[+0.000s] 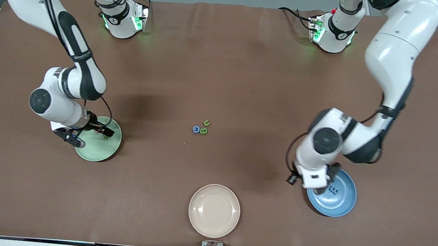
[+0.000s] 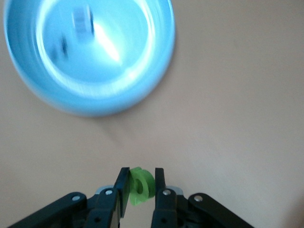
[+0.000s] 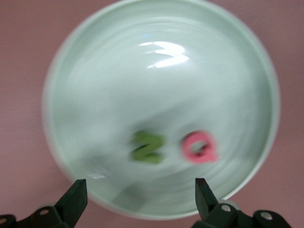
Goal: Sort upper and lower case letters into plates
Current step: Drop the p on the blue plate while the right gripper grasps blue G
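- The front view takes in the whole brown counter (image 1: pixel 246 70): a mint plate (image 1: pixel 101 153) toward the right arm's end, a blue plate (image 1: pixel 339 203) toward the left arm's end, and a beige plate (image 1: pixel 214 210) between them, nearest the front camera.
- Only the front view shows three loose letters mid-counter: a blue letter (image 1: pixel 196 129) touching a green B (image 1: pixel 203 130), with a green u (image 1: pixel 206 123) just beside them, farther from the camera.
- The left gripper (image 2: pixel 141 184) is over the bare counter beside the blue plate. In the front view its dark jaws show; the left wrist view shows them closed on a green letter (image 2: pixel 141 186).
- The front view shows one blue letter (image 1: pixel 333 190) lying in the blue plate; the left wrist view blurs the plate's contents.
- The right gripper (image 3: pixel 137 194) is over the mint plate. The right wrist view shows its jaws spread wide with nothing between them.
- That wrist view alone shows in full what lies in the mint plate: a green Z (image 3: pixel 148 147) and a pink letter (image 3: pixel 199 147) just beside it, apart from each other. In the front view the gripper partly covers them.
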{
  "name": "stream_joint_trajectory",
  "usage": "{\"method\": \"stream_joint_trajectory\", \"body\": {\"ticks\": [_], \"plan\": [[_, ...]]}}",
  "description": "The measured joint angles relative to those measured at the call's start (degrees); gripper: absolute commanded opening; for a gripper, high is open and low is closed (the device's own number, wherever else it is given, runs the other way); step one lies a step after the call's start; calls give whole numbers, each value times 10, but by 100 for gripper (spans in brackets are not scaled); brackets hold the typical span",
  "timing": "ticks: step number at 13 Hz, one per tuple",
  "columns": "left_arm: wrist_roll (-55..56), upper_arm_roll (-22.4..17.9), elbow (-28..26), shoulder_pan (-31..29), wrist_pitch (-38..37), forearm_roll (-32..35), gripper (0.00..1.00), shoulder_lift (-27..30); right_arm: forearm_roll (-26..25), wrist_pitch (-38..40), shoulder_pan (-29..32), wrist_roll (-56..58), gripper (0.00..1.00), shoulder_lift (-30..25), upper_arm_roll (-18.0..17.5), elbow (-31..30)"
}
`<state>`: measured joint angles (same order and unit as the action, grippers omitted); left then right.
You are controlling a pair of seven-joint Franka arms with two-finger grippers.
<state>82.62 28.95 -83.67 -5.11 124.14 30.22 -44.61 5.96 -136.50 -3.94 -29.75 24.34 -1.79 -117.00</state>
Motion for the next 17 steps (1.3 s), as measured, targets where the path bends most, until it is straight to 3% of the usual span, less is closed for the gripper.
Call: {"method": "stream_joint_trajectory", "body": {"ticks": [2, 3, 4, 5, 6, 9, 15, 17], "plan": [[-111, 0, -12, -57, 0, 0, 13, -5, 0, 4, -63, -116, 100, 0, -1, 26], [-152, 0, -15, -77, 0, 0, 28, -7, 1, 4, -94, -173, 100, 0, -2, 38], [-183, 0, -18, -92, 1, 0, 52, -8, 1, 4, -124, -226, 100, 1, -3, 47], [-203, 0, -21, -102, 1, 0, 88, -9, 1, 4, -153, -281, 100, 7, -3, 58], [-212, 0, -23, -108, 1, 0, 99, -11, 1, 3, -181, -331, 100, 18, -3, 71], [-205, 4, -24, -107, -1, 0, 99, -16, 1, -35, -239, -440, 100, 64, -2, 97], [-31, 91, -25, -51, -42, -1, 99, -15, 0, -88, -292, -556, 99, 116, 2, 105], [32, 94, -28, -11, -42, -2, 89, -17, -2, -88, -297, -566, 96, 120, 3, 109]]}}
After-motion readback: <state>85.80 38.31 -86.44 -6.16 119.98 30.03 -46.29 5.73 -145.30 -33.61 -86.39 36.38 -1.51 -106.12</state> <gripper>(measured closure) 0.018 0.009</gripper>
